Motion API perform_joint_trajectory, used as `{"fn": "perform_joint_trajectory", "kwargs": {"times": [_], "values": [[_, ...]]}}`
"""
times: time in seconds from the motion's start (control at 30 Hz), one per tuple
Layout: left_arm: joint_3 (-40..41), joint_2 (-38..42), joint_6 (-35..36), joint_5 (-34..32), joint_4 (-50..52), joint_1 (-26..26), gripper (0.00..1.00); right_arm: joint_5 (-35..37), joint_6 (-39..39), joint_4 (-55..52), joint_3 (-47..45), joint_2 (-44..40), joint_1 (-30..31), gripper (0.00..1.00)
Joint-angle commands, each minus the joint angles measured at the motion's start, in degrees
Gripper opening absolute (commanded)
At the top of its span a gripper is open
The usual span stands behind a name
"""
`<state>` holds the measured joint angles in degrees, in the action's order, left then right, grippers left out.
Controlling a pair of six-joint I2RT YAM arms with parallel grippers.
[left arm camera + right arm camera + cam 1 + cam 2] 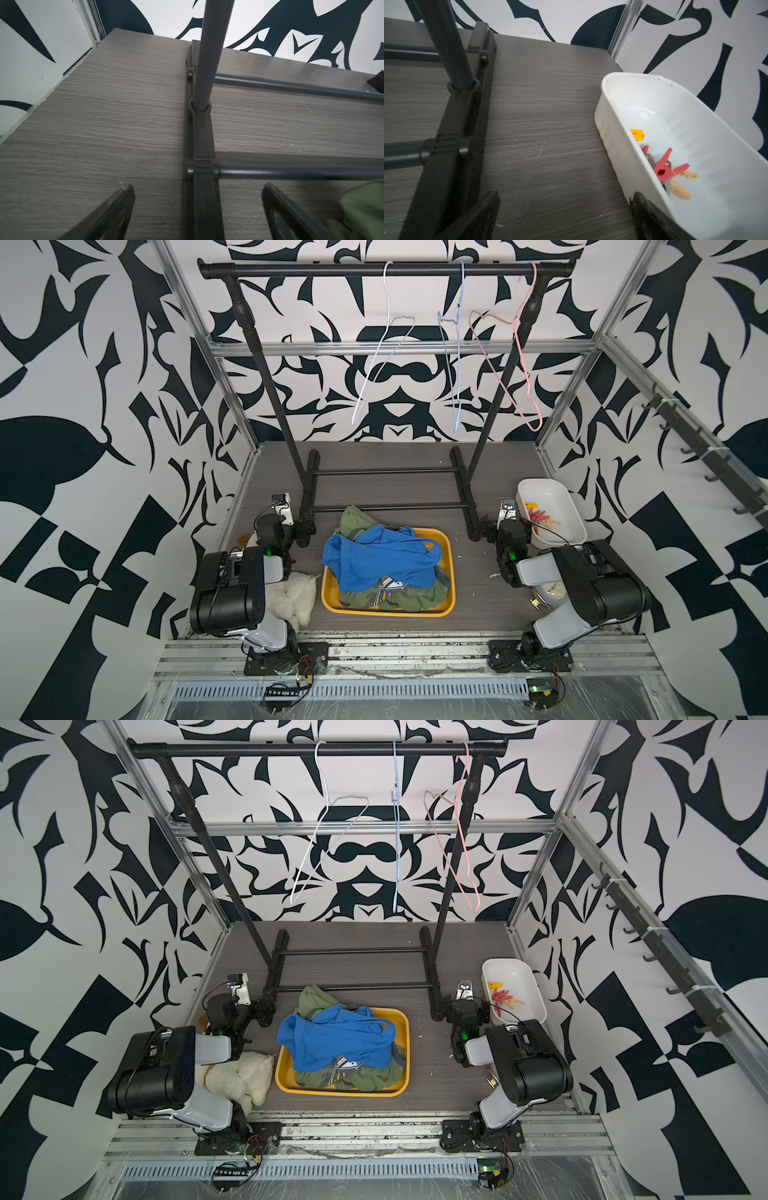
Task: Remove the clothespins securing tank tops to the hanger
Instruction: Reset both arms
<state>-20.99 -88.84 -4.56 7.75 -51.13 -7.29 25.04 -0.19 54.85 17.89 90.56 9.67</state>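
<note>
Looks finished: the hangers (459, 364) hang bare, the tank tops (382, 560) are heaped in the tray (440, 541), and the clothespins (538, 515) lie in the tub (552, 493) at the tray's 2 o'clock. The left gripper (197, 187) and right gripper (564, 194) are both spread wide, empty

You were working in a robotics lab cell, not a home. Aluminium frame rails (399, 349) boxed in a grey wood-grain tabletop (478, 572), and the walls (83, 406) carried a bold black-and-white printed pattern. Along the tabletop's front edge, two arm base plates (286, 657) sat bolted to a metal rail (395, 649). Bare wiring and a small circuit board (540, 691) lay exposed by a slotted cable duct (353, 691).
</note>
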Motion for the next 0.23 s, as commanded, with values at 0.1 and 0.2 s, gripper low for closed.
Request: {"fn": "perform_joint_trajectory", "kwargs": {"times": [0.1, 0.2], "values": [[-0.59, 0.34, -0.23, 0.02, 0.1, -0.27, 0.99, 0.28, 0.63, 1.04, 1.18, -1.09, -0.17, 0.99], [-0.54, 0.29, -0.27, 0.02, -0.06, -0.27, 1.0, 0.23, 0.63, 1.04, 1.18, -1.09, -0.18, 0.99]]}}
